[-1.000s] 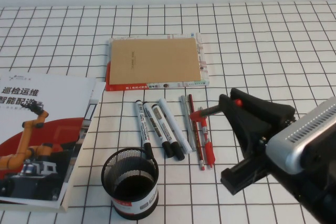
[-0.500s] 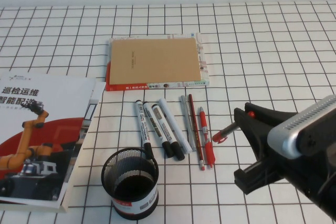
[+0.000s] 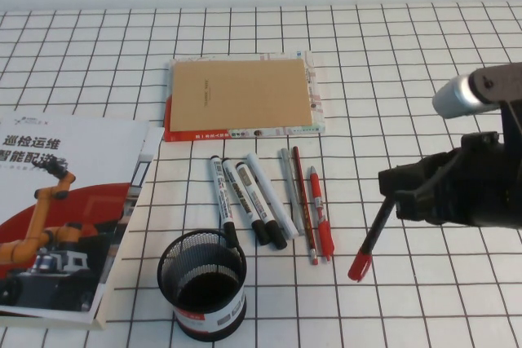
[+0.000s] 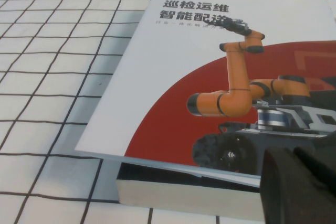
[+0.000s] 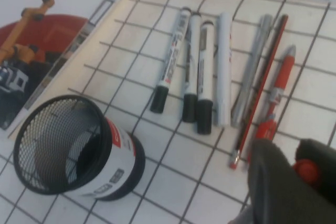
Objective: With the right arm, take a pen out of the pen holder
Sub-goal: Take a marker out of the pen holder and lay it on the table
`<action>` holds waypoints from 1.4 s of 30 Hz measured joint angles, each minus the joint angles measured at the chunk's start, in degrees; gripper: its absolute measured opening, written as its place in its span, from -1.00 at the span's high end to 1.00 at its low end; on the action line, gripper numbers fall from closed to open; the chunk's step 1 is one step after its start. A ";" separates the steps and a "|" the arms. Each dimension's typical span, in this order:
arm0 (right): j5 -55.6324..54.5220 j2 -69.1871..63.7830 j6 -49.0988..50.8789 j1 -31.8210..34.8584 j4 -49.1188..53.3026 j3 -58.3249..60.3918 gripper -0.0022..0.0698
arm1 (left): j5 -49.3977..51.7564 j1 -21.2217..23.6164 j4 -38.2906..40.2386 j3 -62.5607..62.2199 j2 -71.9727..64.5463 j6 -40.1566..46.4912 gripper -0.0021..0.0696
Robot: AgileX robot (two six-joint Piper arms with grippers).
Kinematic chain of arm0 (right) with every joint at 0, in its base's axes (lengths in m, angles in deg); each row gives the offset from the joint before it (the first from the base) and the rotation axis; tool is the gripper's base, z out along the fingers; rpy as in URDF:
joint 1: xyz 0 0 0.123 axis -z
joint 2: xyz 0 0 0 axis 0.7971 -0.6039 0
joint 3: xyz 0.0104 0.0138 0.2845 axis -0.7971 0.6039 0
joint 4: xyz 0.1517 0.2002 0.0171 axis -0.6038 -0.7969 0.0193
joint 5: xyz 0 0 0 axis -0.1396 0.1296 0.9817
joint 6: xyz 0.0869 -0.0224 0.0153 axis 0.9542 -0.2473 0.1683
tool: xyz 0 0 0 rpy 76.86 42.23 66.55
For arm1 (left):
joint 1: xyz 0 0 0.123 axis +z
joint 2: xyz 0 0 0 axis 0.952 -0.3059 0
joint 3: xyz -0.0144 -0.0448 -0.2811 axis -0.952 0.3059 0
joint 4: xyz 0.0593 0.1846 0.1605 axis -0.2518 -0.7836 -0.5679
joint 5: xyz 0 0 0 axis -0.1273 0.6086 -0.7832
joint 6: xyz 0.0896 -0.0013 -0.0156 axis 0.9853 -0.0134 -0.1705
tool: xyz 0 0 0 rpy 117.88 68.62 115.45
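My right gripper (image 3: pixel 391 194) hovers above the table at the right, shut on a dark pen with a red cap (image 3: pixel 370 239) that hangs slanting down, cap end lowest. In the right wrist view the pen's red end (image 5: pixel 306 171) shows between the dark fingers (image 5: pixel 273 182). The black mesh pen holder (image 3: pixel 201 284) stands upright near the front edge, left of the gripper, and looks empty (image 5: pixel 62 145). My left gripper (image 4: pixel 296 184) sits low beside the robot booklet (image 4: pixel 210 72), fingers together, holding nothing.
Several markers and pens (image 3: pixel 265 197) lie side by side between the holder and a brown-covered book (image 3: pixel 242 97). A thick robot booklet (image 3: pixel 65 201) fills the left side. The tablecloth is white with a black grid.
The right gripper has swung to the right and turned. The pen, which pointed left toward the row of pens, now hangs downward further right.
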 joint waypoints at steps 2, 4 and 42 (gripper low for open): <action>5.40 -1.49 1.84 1.44 1.19 -2.63 0.77 | 0.00 0.00 0.00 0.00 0.00 0.00 0.95; 10.69 -3.35 3.57 1.93 2.14 -5.40 0.77 | 0.00 0.00 0.00 0.00 0.00 0.00 0.95; 39.29 -58.56 7.54 9.11 2.23 -58.25 0.77 | 0.00 0.00 0.00 0.00 0.00 0.00 0.95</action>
